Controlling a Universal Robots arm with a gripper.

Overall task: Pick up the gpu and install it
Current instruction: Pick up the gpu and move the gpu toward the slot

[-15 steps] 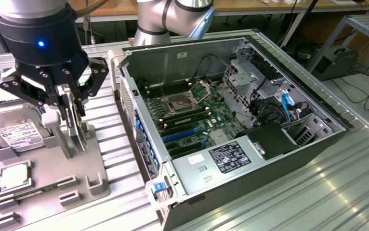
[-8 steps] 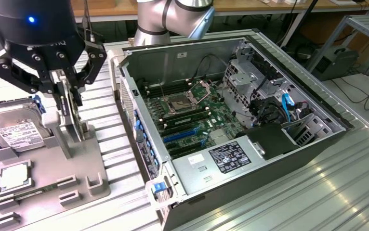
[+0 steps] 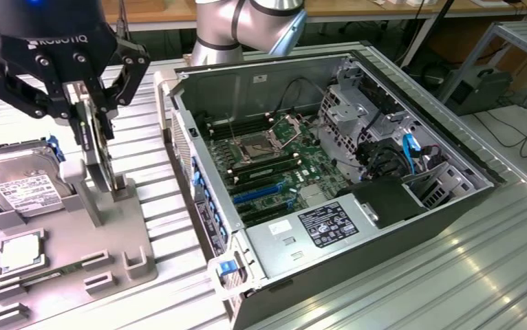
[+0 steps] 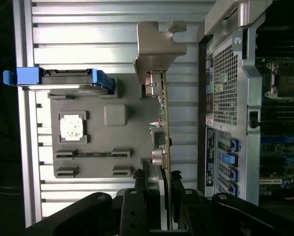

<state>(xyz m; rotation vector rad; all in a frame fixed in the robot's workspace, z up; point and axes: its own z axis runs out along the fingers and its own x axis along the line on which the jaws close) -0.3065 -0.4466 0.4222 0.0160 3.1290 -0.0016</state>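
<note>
The pincer [image 3: 91, 118] is clamped narrow on the gpu [image 3: 101, 161], which stands edge-on over the grey holder tray [image 3: 71, 234], just beside the open computer case [image 3: 273, 75]. The grasp looks done. Carrying the card into the case and seating it on the motherboard [image 3: 291, 158] are not yet done.

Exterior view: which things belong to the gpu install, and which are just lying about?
Job: gpu, upright in the grey tray; gripper, closed on it; open computer case.
Lying about: hard drive; small square chip; both on the tray.
</note>
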